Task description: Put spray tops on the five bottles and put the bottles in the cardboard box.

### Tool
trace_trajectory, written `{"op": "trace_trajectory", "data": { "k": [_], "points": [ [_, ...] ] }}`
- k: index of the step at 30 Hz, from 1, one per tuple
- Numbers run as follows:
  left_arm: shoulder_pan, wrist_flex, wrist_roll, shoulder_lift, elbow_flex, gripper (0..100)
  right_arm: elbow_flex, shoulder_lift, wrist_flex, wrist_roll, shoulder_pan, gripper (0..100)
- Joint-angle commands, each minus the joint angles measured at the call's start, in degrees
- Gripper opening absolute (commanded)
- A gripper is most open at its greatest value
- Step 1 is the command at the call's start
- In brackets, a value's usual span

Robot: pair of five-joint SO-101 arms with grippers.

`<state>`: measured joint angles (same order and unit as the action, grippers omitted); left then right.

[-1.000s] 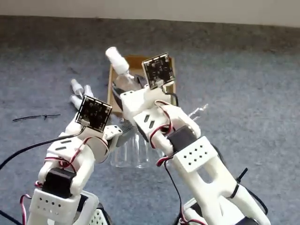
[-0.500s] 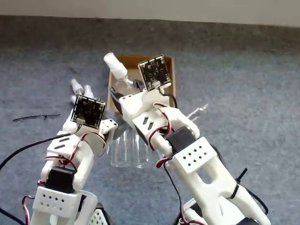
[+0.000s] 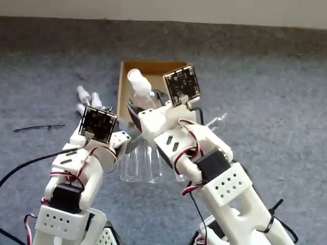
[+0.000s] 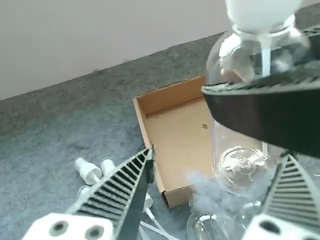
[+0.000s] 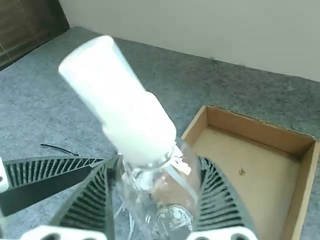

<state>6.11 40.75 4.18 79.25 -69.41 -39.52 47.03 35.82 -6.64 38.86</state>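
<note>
From the high view, I saw the cardboard box lying on the table. My right hand was squeezed tight on a bottle with a white spray top on it. The bottle was tipped and lifted off the table, over the near side of the box. My left hand sat on the near side of the box too, low over a bunch of clear bottles that lay close to the box. The arms hid some of them, so I could not count them. A few loose spray tops lay just beside the box, and a thin black tie lay farther out past them.

From the left wrist view, my left hand was wide open and held nothing. The lifted bottle hung right next to the box. The part of the box floor I could see was bare. The loose tops lay beside the box's wall.

From the right wrist view, my right hand hugged the bottle on both sides. The spray top sat on its neck and leaned away from the box. The box was just behind the bottle, and it was open.

I think the job had only just started. One bottle had its top on and looked ready to go into the box. No bottle looked packed yet. The other bottles seemed to need their tops first, and then they all had to go in the box.
</note>
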Motion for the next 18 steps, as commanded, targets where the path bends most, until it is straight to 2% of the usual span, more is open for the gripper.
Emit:
{"op": "trace_trajectory", "data": {
  "k": [1, 4, 11, 18],
  "points": [
    [-0.9, -0.8, -0.2, 0.2, 0.2, 34, 4.3, 1.0, 0.4, -0.3, 0.3, 0.5],
    [-0.8, -0.8, -0.2, 0.7, 0.2, 34, 4.6, -2.0, 0.3, -0.2, -1.0, 0.5],
    [-1.4, -0.6, -0.2, 0.7, 0.1, 34, 15.9, -19.6, -10.3, -0.2, -7.6, 0.5],
    [-13.6, -1.7, -0.1, 0.2, 0.1, 34, 37.8, -44.0, -14.6, -0.2, -7.6, 0.5]
  ]
}}
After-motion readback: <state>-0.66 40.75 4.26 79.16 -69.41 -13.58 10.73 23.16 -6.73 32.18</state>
